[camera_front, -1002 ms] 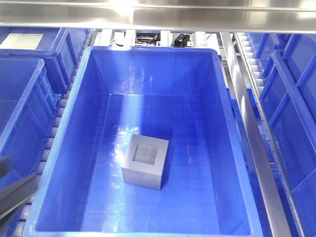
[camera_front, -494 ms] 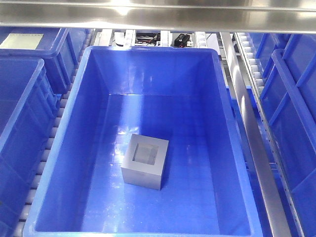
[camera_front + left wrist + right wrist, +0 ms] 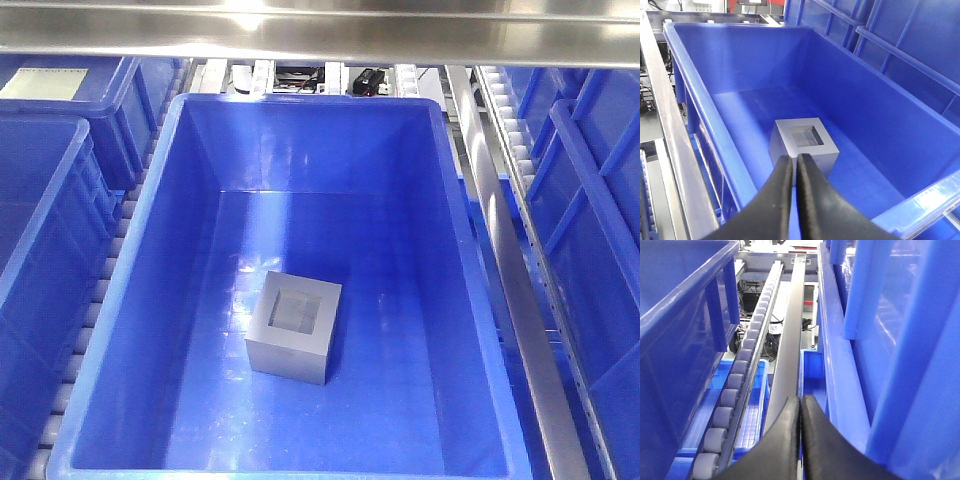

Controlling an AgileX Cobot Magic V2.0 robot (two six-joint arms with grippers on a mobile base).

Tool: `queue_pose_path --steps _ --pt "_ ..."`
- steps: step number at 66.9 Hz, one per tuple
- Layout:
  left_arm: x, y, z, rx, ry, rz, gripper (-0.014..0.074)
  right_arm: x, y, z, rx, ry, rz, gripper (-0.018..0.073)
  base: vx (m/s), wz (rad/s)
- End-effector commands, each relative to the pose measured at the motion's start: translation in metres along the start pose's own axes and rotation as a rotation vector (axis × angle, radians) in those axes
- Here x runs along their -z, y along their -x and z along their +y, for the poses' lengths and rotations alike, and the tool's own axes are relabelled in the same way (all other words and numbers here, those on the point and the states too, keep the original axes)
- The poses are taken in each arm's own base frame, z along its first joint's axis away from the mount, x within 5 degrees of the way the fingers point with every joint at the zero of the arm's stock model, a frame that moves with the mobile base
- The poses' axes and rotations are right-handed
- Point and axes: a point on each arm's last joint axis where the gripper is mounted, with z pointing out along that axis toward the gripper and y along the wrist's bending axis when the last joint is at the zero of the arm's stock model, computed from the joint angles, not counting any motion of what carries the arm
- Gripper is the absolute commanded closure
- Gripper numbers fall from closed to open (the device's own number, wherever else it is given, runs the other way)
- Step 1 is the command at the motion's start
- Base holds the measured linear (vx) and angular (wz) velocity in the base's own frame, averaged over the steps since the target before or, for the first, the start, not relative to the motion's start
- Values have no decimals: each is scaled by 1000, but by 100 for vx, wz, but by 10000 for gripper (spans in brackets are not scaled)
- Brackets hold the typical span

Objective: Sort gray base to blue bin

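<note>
The gray base [image 3: 294, 326] sits pocket-up on the floor of the blue bin [image 3: 480, 300], touched by nothing. The left hand [image 3: 795, 165], fingers pressed together and empty, has withdrawn from the front view; the right hand [image 3: 801, 407] is likewise closed. Sorting looks complete.

more blue crates [image 3: 45, 210] flank both sides on roller tracks [image 3: 735, 390], a steel rail [image 3: 500, 260] runs alongside, and a metal beam [image 3: 320, 35] crosses overhead.
</note>
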Motion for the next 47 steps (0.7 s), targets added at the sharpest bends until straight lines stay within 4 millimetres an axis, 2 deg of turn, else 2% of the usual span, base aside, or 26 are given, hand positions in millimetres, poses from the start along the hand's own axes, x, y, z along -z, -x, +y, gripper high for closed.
queue_pose_path --steps 1,9,17,27,47 --pt "1 13 -3 3 -27 -73 605 0 6 0 20 -4 -83 564 0 0" --pt "0 12 -2 -37 -17 -104 603 0 6 0 20 -4 -83 564 0 0" --pt "-3 6 5 -72 73 -155 603 0 6 0 20 -4 -81 564 0 0" --pt "-7 -16 22 22 274 -220 603 0 6 0 20 -4 -81 564 0 0" --pt "-3 -66 43 -32 547 -335 603 0 6 0 20 -4 -81 564 0 0"
